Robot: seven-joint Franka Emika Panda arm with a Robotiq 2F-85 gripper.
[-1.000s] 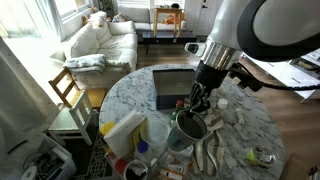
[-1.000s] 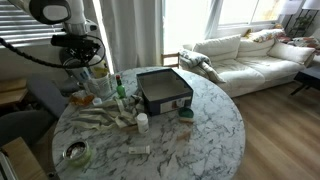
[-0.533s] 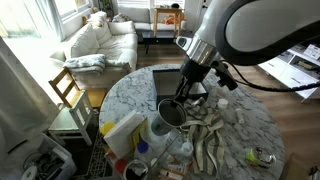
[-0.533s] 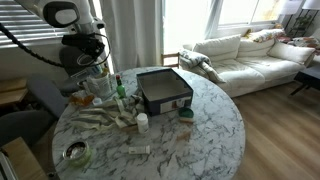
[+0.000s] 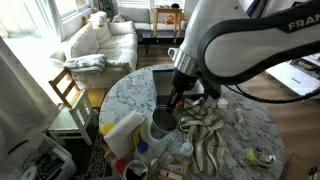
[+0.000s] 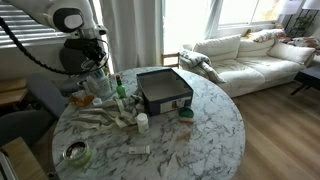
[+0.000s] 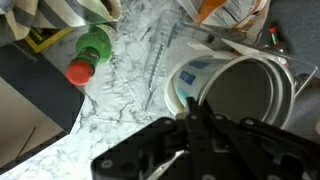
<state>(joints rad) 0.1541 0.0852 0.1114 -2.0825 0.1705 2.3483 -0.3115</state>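
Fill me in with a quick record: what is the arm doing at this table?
Setting: round marble table, sofa behind
Gripper: shut, pinching the rim of a cup
Cup: grey inside, open side up
Beside it: green bottle with a red cap
Also on table: black box

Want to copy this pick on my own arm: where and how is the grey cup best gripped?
By its rim wall, coming from above. The cup has its open mouth facing up and looks too wide for the pincer to span, so one finger inside and one outside the thin wall probably works best. The pincer is shut on the rim that way here.
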